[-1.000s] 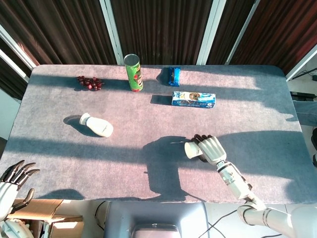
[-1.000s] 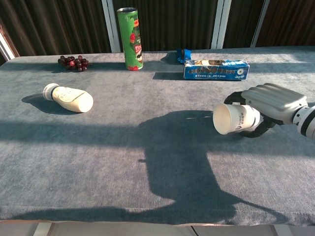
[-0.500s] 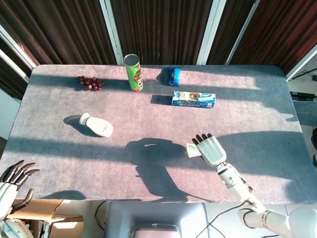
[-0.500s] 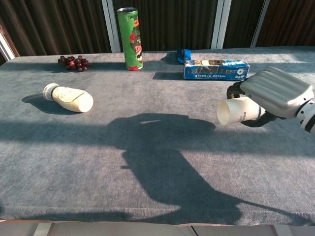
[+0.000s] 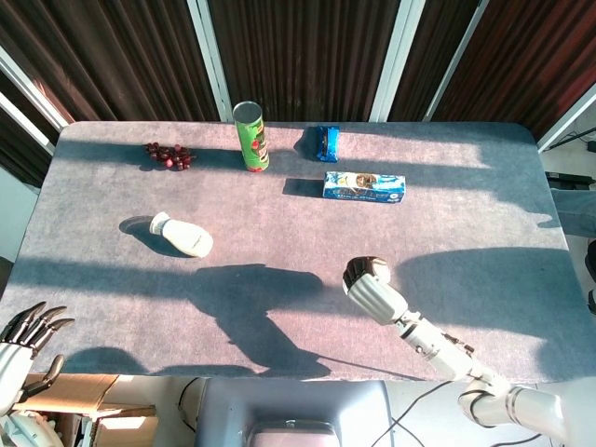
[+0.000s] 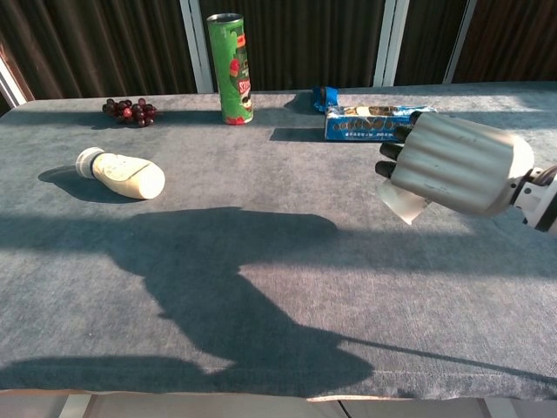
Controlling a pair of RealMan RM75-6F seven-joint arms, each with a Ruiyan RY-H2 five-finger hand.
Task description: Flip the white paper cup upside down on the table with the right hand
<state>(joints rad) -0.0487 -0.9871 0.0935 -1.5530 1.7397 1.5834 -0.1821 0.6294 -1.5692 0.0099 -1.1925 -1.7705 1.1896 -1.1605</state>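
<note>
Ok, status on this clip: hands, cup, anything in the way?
Right hand holds the white paper cup above the table, mid-turn. Left hand open, off the table. Nothing below the cup.

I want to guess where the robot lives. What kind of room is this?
Probably a robot test room, not a kitchen. One big grey table holds mixed items: a green chip can, grapes and a biscuit box. Dark curtains hang behind.

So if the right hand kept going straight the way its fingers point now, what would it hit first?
The right hand, gripping the white paper cup, points toward the robot's left, about level. The green chip can would probably come first. The white bottle lies farther left; depth is uncertain.
</note>
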